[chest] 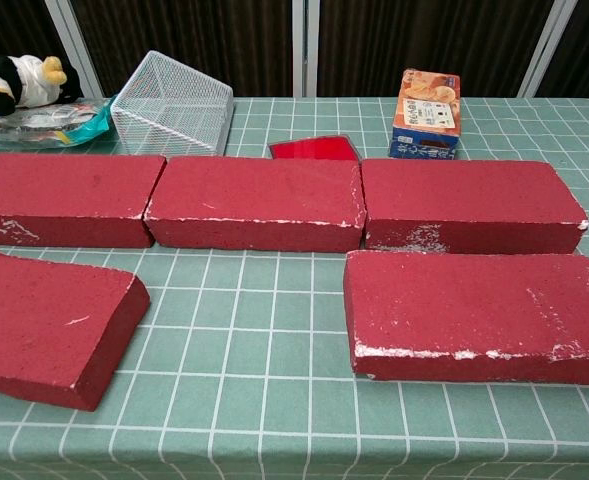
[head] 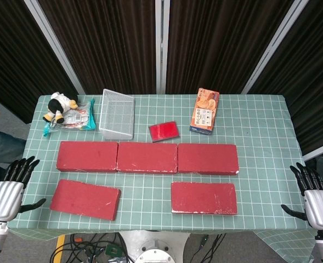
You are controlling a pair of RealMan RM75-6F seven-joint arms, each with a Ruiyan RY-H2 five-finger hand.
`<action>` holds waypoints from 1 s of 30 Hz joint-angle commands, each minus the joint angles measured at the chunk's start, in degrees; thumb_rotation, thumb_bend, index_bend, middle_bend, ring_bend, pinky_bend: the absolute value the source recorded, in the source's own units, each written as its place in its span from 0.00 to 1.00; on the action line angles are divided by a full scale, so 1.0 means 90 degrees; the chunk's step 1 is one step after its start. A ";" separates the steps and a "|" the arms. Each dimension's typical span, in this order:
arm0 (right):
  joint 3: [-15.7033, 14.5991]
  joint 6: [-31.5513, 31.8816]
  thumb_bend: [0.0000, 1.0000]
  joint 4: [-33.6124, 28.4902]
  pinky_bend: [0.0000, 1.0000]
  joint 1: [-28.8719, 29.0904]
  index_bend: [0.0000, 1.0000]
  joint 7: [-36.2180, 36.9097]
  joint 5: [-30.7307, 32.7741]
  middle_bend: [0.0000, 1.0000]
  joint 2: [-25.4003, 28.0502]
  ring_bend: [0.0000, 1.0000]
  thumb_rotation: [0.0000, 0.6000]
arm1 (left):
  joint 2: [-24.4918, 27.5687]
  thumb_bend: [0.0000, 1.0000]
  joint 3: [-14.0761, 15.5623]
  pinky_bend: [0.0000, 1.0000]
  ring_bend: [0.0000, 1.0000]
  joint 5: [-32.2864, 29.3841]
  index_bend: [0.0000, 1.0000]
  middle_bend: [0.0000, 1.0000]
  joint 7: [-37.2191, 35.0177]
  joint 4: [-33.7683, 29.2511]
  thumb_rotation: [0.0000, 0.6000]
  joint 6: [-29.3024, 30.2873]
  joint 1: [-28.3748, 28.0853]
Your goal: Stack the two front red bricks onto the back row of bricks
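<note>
This is looking like a robot test lab rather than a home. A table (head: 260, 118) is wearing a green gridded tablecloth, dark curtains (head: 106, 38) with metal poles are hanging behind it, and loose cables (head: 90, 246) are trailing beneath the front edge. Red bricks (head: 147, 157) and assorted props are sitting out like test pieces.

Left hand (head: 9, 189) and right hand (head: 315, 200) cut off at head view's bottom corners, absent from chest view. Front left brick (chest: 44, 325) beside left hand clipped by chest frame edge. Packet (head: 73, 119) contents illegible.
</note>
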 commanded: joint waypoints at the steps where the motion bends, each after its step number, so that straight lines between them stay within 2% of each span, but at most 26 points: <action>1: 0.0002 -0.0001 0.00 0.0006 0.00 -0.0001 0.00 0.0005 0.0005 0.00 -0.0002 0.00 1.00 | 0.0006 0.02 -0.0008 0.00 0.00 -0.0001 0.07 0.00 0.0007 0.0000 1.00 0.0018 0.0004; 13: -0.0005 -0.0014 0.00 0.0028 0.00 0.0008 0.00 0.0017 -0.0020 0.00 -0.0005 0.00 1.00 | 0.0039 0.02 -0.0010 0.00 0.00 0.0030 0.07 0.00 0.0004 -0.0037 1.00 0.0041 0.0005; 19: 0.0023 0.0028 0.00 -0.0036 0.00 0.0009 0.00 -0.0010 -0.0026 0.00 0.0058 0.00 1.00 | 0.0170 0.01 0.0220 0.00 0.00 0.0342 0.07 0.00 -0.0137 -0.0268 1.00 -0.0187 -0.0077; 26: 0.0140 0.0115 0.00 -0.0322 0.00 0.0058 0.00 -0.0069 -0.0044 0.00 0.0288 0.00 1.00 | 0.0304 0.01 0.0590 0.00 0.00 0.0897 0.07 0.00 -0.0073 -0.0776 1.00 -0.0943 -0.0443; 30: 0.0199 0.0101 0.00 -0.0459 0.00 0.0099 0.00 -0.0055 -0.0014 0.00 0.0370 0.00 1.00 | 0.0218 0.01 0.0700 0.00 0.00 0.0799 0.06 0.00 0.0193 -0.1132 1.00 -0.1661 -0.0728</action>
